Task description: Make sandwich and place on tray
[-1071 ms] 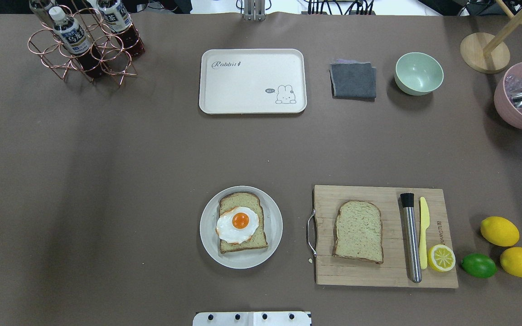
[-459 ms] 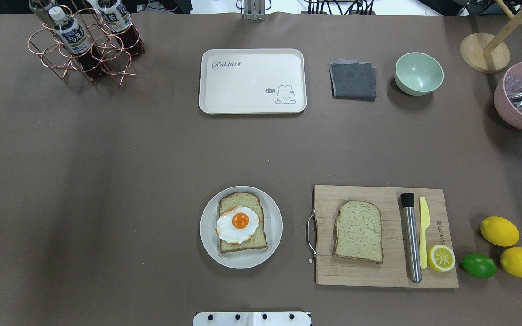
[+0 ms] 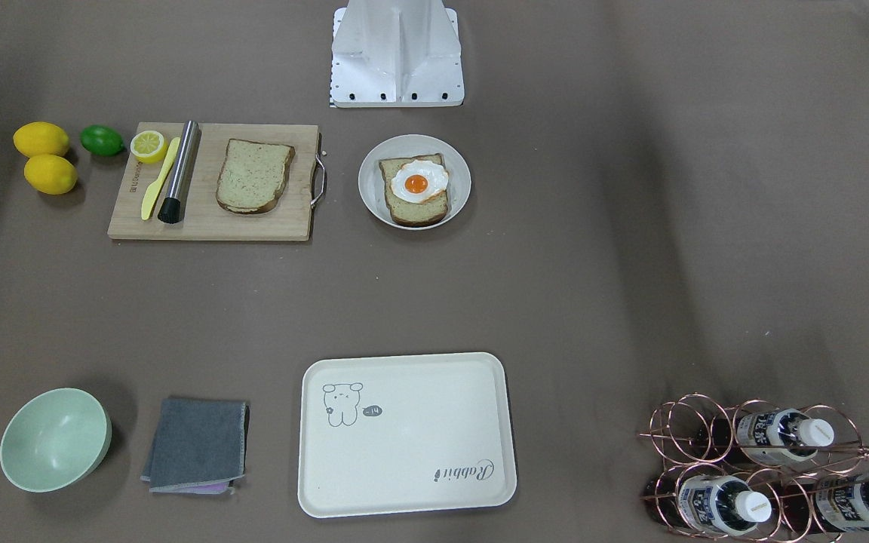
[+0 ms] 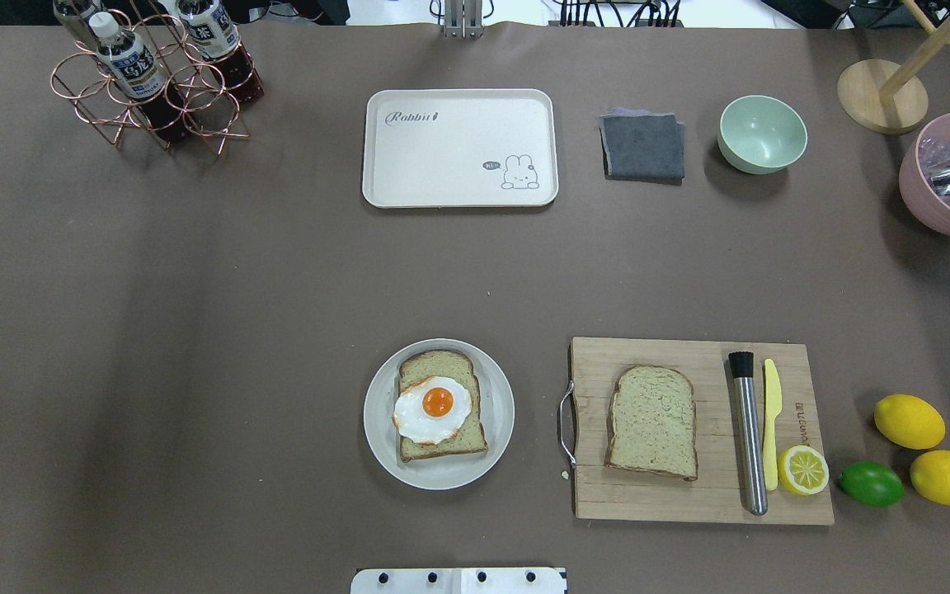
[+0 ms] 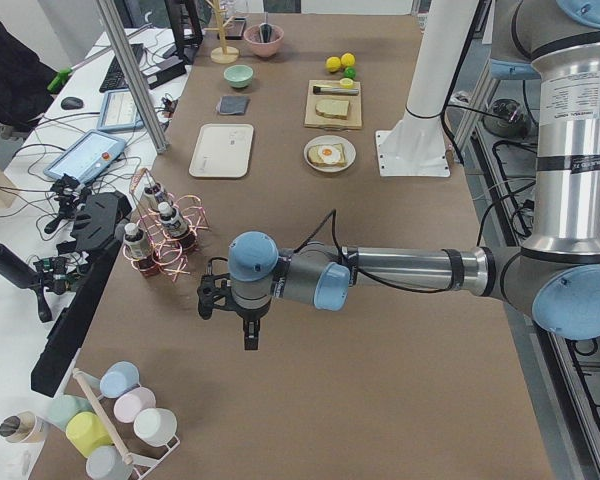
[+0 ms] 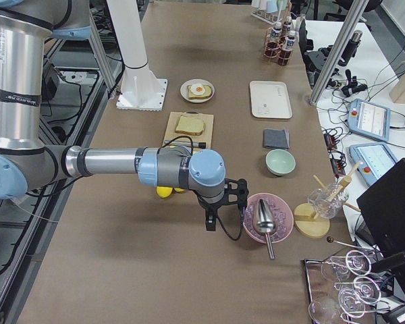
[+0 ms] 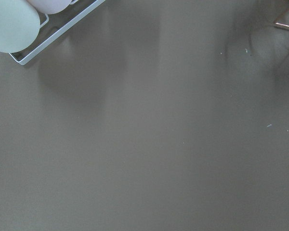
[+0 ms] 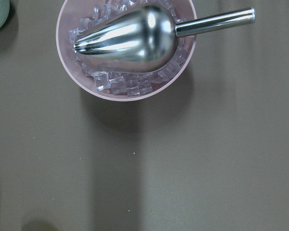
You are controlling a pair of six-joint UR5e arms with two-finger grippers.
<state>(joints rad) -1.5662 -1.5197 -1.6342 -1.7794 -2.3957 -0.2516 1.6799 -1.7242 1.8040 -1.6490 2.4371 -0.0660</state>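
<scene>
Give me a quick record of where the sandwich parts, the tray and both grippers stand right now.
lower slice: flat on the white dish
egg: on top of the lower slice, uncovered
second slice: on the cutting board, apart from the dish
tray: far side of table, no bread or egg on it
left gripper: above bare table near the bottle rack; open or shut, cannot tell
right gripper: beside the pink ice bowl; cannot tell
sandwich: not yet assembled

A pink bowl (image 8: 133,95) is sitting on the brown table (image 8: 207,168), holding clear ice cubes (image 8: 119,85). A steel scoop (image 8: 130,41) is lying across them, its handle projecting past the rim.
</scene>
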